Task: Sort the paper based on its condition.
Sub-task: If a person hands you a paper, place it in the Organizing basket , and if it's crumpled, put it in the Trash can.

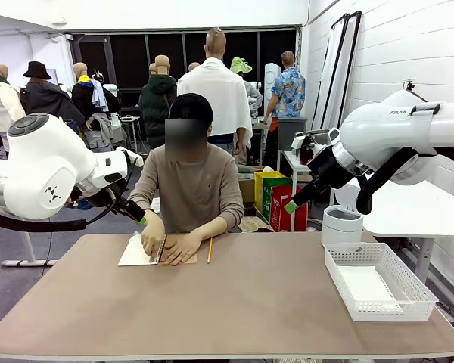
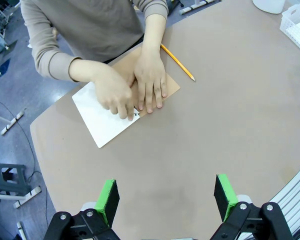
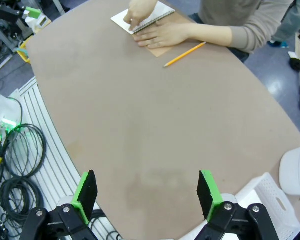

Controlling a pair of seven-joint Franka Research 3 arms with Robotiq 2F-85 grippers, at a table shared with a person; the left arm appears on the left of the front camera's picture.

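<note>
At the far side of the table a person presses both hands on an open spiral notebook (image 1: 180, 255) with a tan cover. Its white page (image 1: 133, 252) lies flat to the left, also seen in the left wrist view as the white page (image 2: 102, 122) and in the right wrist view as the white page (image 3: 124, 19). A sheet of white paper (image 1: 367, 287) lies in the mesh basket. My left gripper (image 2: 166, 197) hangs open and empty high above the table, short of the notebook. Above the near right part of the table, my right gripper (image 3: 147, 192) is likewise open and empty.
A yellow pencil (image 1: 209, 249) lies just right of the notebook. The white mesh basket (image 1: 378, 257) stands at the table's right edge, with a white round bin (image 1: 341, 224) behind it. Bare tabletop (image 1: 234, 302) spreads across the middle and front. Cables (image 3: 17, 160) lie on the floor off one edge.
</note>
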